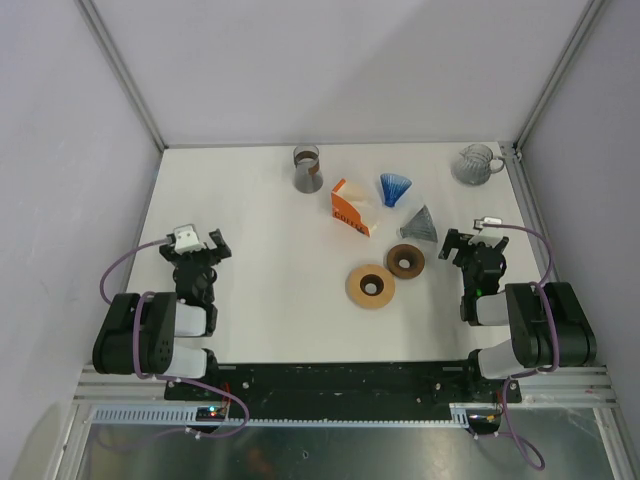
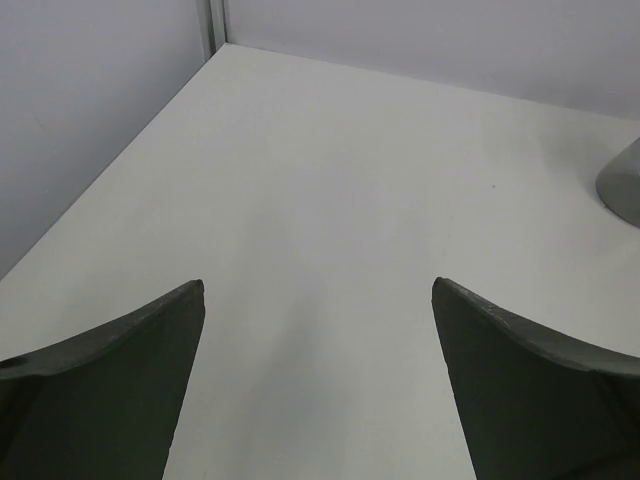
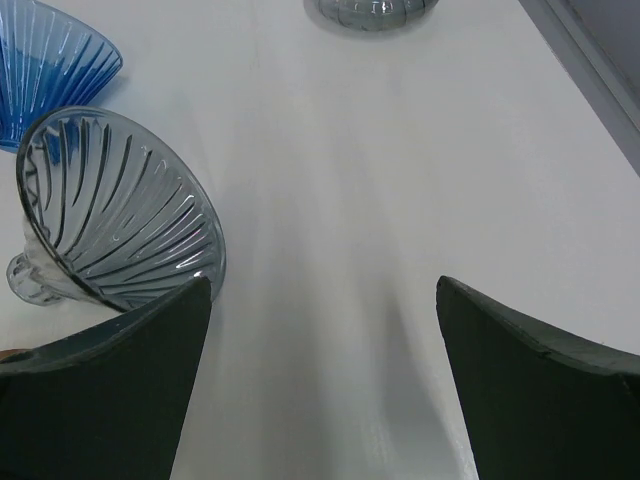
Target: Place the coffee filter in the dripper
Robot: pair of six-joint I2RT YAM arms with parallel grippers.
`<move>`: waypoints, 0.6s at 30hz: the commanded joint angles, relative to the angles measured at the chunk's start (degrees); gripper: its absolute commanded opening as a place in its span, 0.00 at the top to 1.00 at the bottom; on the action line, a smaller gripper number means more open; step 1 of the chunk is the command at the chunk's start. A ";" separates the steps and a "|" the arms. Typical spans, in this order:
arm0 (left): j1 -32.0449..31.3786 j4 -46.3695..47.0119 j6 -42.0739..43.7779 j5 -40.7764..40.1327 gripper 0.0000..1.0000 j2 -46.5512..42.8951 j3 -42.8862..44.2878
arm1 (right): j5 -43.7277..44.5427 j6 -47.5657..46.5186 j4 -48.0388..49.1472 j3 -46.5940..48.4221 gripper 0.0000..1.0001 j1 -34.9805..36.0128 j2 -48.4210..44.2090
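A grey ribbed glass dripper (image 1: 421,224) lies on its side right of centre, with a blue dripper (image 1: 394,188) just behind it. An orange and white filter pack (image 1: 352,208) sits to their left; I cannot make out a single coffee filter apart from it. In the right wrist view the grey dripper (image 3: 110,215) lies beside my left finger and the blue dripper (image 3: 50,70) is at the top left. My right gripper (image 1: 462,243) (image 3: 320,300) is open and empty, just right of the grey dripper. My left gripper (image 1: 205,245) (image 2: 318,300) is open over bare table at the left.
A tall glass vessel (image 1: 307,168) stands at the back centre and a glass jug (image 1: 476,163) at the back right corner. A dark brown ring (image 1: 405,260) and a lighter brown ring (image 1: 370,285) lie near the middle. Grey walls close in the white table (image 1: 260,300).
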 commanded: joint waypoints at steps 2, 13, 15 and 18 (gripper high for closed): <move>-0.34 1.22 1.46 -0.19 0.00 0.20 1.05 | -0.03 -0.40 1.43 1.35 0.01 -0.18 0.02; -0.34 -1.81 4.32 7.73 0.00 0.41 2.71 | -2.33 -0.52 -2.57 3.52 0.01 -0.39 -1.84; -0.34 -1.86 4.35 7.96 0.00 0.30 2.70 | -0.39 -0.55 -15.18 8.56 0.01 -0.06 -5.26; -0.34 -4.87 4.36 8.73 0.00 -0.94 3.94 | 2.56 3.10 -32.20 19.02 0.03 -0.06 -8.75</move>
